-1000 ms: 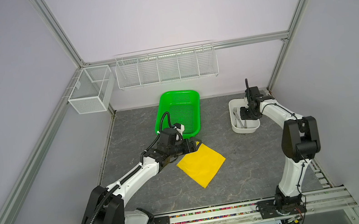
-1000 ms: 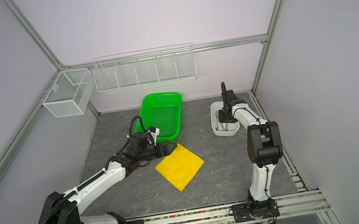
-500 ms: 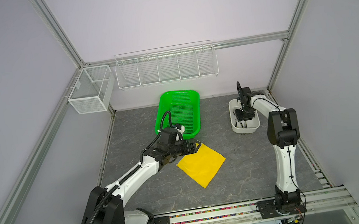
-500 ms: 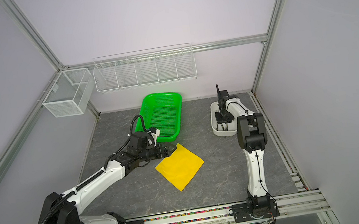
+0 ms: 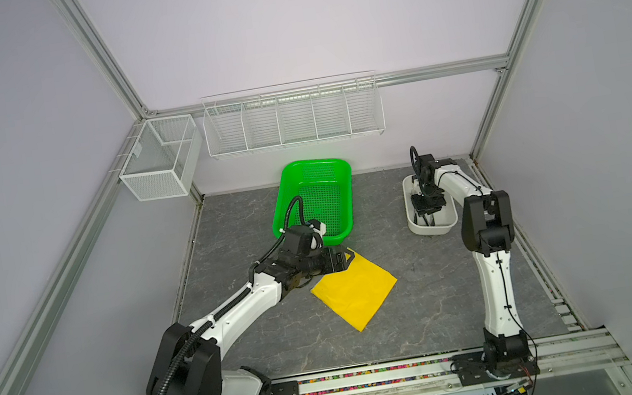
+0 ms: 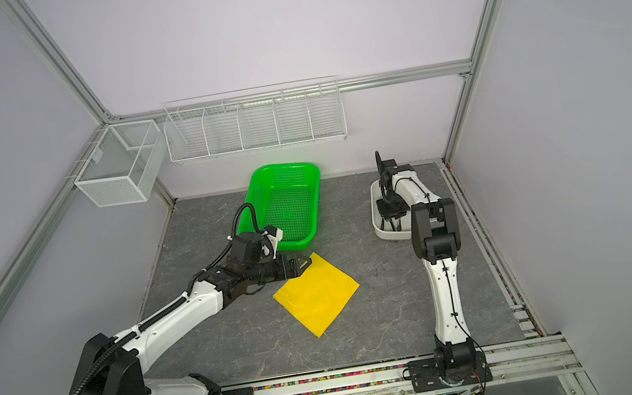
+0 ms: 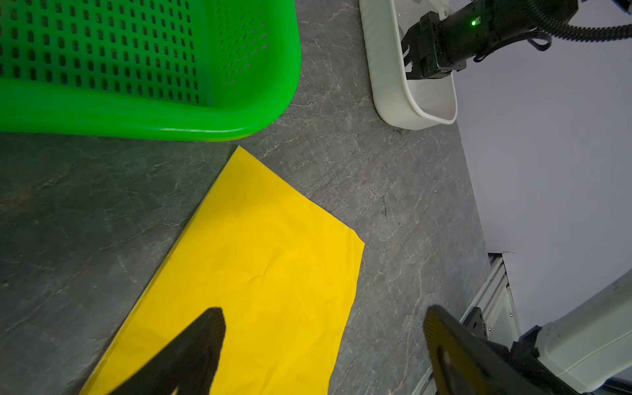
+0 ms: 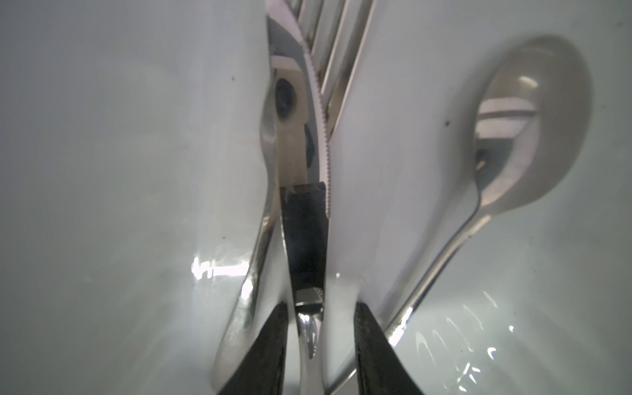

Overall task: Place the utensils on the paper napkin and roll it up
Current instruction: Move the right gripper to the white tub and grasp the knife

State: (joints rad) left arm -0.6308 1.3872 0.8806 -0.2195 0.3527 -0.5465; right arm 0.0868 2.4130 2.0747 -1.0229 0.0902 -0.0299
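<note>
Yellow paper napkin (image 5: 354, 287) lies flat at centre, L gripper (image 5: 342, 260) over its far corner, near green basket (image 5: 313, 162). R gripper (image 5: 425, 213) is down inside white tray (image 5: 434, 229), rear right.

Enclosure: pale lilac walls (image 5: 281, 23), aluminium corner posts (image 5: 100, 56); dark grey marbled table (image 5: 425, 296); white wire rack (image 5: 293, 120) mounted rear.

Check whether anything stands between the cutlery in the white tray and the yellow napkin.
Nothing visible stands on the bare table between the white tray and the napkin. The utensils must only clear the tray's wall. The left gripper hangs open over the napkin's far corner, beside the green basket.
</note>
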